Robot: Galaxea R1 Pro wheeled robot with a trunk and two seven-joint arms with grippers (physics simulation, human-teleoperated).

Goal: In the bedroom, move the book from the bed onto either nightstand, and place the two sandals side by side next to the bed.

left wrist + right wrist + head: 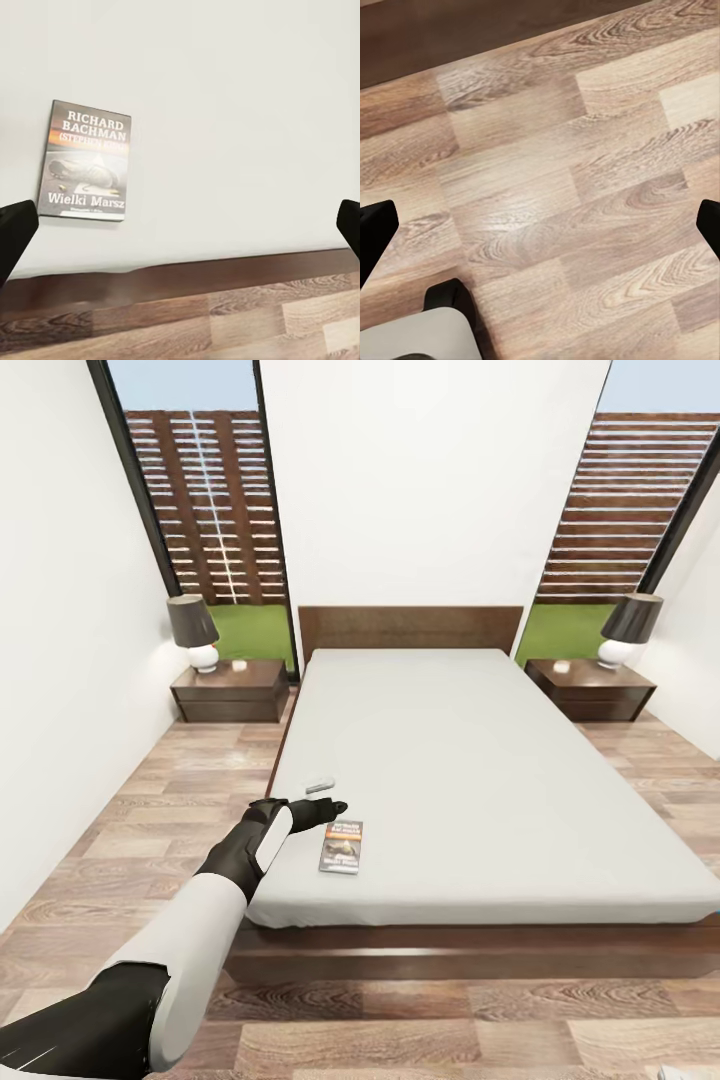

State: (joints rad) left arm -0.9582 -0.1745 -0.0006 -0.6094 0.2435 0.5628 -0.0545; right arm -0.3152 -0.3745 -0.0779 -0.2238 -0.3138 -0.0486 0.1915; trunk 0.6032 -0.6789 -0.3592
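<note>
The book (341, 847) lies flat on the pale mattress of the bed (470, 780), near its front left corner. In the left wrist view the book (88, 160) shows a dark cover with white lettering and an orange band. My left gripper (328, 808) hovers over the mattress just beyond the book, a little to its left. Its fingers (15, 234) stand wide apart, so the left gripper (180, 232) is open and empty. The right gripper (540, 229) is open over bare plank floor. A dark nightstand (230, 692) stands left of the headboard and another nightstand (590, 690) right of it. The sandals are out of view.
Each nightstand carries a dark-shaded lamp (195, 630) and a small white item. A small white object (319, 786) lies on the mattress beyond my left gripper. White walls close in on both sides, with strips of wood floor (190, 780) beside the bed. Part of my base (431, 330) shows on the floor.
</note>
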